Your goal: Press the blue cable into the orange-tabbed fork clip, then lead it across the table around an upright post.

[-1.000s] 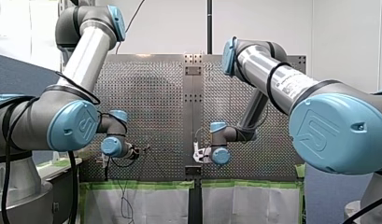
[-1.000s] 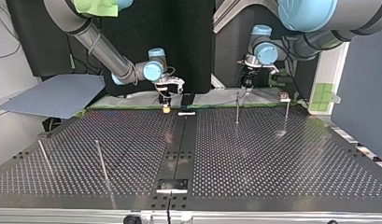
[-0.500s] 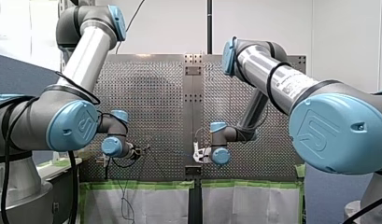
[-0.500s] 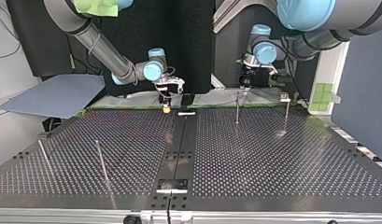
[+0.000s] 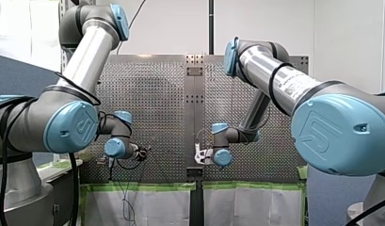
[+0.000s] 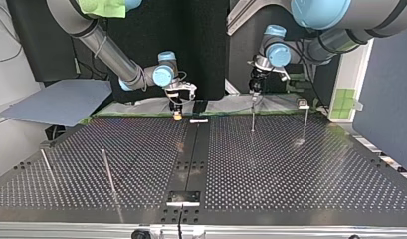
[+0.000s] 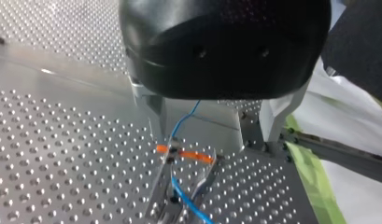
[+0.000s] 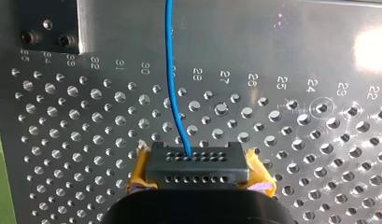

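Blue cable [image 8: 170, 70]: just the one, thin and bright blue. In the right wrist view it comes out of the middle of a black connector [image 8: 198, 165] with two rows of little holes. From there it runs ahead of the gripper over the perforated table [image 6: 290, 169].

In the left wrist view the same blue line drops out from under the gripper's black body. It passes through the orange-tabbed fork clip [image 7: 185, 154], with orange showing on either side of it, and carries on past the clip's metal stem. One clip, one connector.

My right gripper [image 8: 198, 173] is clamped on that connector, with a yellow pad [image 8: 138, 176] squeezed against each side. It sits low at the table's far edge, next to the centre strip in the top view.

My left gripper [image 6: 254, 87] hangs right over the top of one upright post [image 6: 252, 115]. Honestly can't tell whether it's gripping the cable, because the black body hides that spot.

I count four posts in the top view: that one, another [image 6: 305, 122] at the view's right with a small block on top, and two [image 6: 107, 172] at the left. The block is too tiny to say what it is. There are two arms in total.
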